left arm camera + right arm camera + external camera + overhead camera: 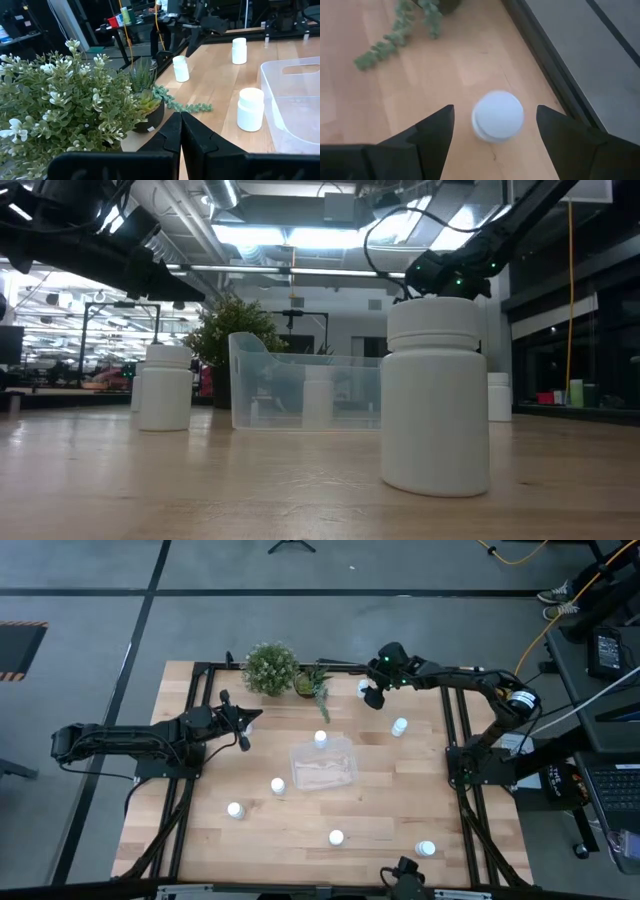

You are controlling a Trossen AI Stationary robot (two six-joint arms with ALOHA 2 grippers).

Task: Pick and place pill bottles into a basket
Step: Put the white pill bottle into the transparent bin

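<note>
Pale wooden planking is forming the table (300, 825), smooth and flat inside a dark metal frame, with grey floor lying around it; on it the basket (322, 767) is sitting near the middle, a shallow tray of clear, glossy plastic with rounded corners, looking empty from above; a bushy potted plant (270, 668) and a smaller succulent (311, 683) are standing at the far edge; the left arm is waiting at the left side with its left gripper (180, 131) clenched on nothing, pointing toward the plants; the right gripper (495, 131) is hovering near the far edge, just right of the middle, with its dark fingers spread wide, straddling but not touching one of the pill bottles (498, 115), which is standing upright on the wood just beside the frame rail; the other bottles are standing scattered around the basket, one (320, 739) just beside its far rim, none inside; each is looking like a small, stiff, light white cylinder with a ribbed cap, probably smooth and a little slippery, so gripping squarely across the body below the cap is seeming the safest hold, since an off-centre squeeze is likely tipping or squirting it away.
</note>
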